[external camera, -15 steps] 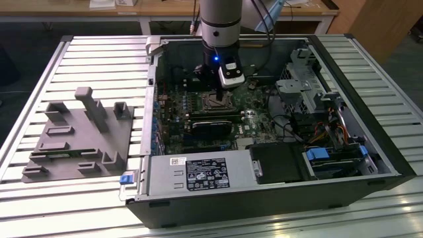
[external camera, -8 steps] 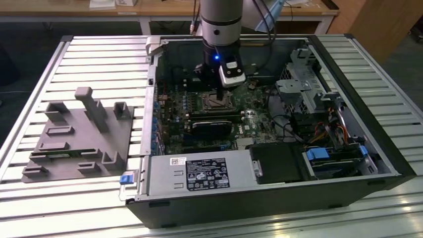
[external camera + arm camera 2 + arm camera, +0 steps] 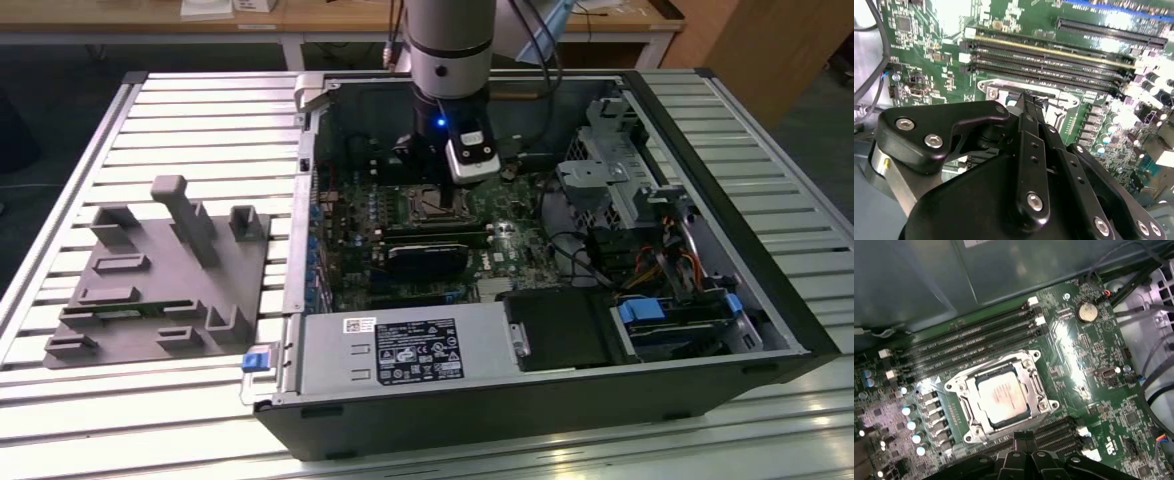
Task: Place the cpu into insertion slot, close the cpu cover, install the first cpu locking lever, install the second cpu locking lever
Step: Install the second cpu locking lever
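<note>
cpu [image 3: 1003, 399] lies seated in the insertion slot [image 3: 1040, 390] on the green board, cpu cover [image 3: 970, 386] apparently down around it. step in hand, judged: the locking levers. gripper [image 3: 1023, 436] hangs just beside the socket, jaws together, holding nothing. levers themselves hard to make out.

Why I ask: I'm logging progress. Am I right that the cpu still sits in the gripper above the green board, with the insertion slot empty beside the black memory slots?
Not quite. In the first wrist view the cpu already lies in the insertion slot, pale metal top up, beside the black memory slots on the green board. The gripper sits just by the socket's edge.
</note>
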{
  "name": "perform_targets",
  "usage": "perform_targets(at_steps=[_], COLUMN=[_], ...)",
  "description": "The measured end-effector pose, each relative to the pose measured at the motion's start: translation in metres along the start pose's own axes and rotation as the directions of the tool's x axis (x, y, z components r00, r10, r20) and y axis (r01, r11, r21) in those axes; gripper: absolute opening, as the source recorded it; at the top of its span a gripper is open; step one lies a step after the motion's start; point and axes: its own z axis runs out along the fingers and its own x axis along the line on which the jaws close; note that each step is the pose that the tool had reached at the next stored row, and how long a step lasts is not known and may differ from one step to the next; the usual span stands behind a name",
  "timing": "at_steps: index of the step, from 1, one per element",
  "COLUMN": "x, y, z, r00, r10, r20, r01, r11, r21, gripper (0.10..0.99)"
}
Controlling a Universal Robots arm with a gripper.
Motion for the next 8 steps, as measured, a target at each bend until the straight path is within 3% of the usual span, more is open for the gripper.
perform_targets(at_steps=[5,8], x=[-0.0033,-0.0032], y=[-0.0083,-0.0092], z=[-0.0001,0.0004], r00=[1.0,0.9996], r10=[0.0,-0.026], r20=[-0.0003,-0.0014], r01=[0.0,0.026], r11=[1.0,0.9996], r21=[-0.001,-0.003], gripper=[0.106,0.106])
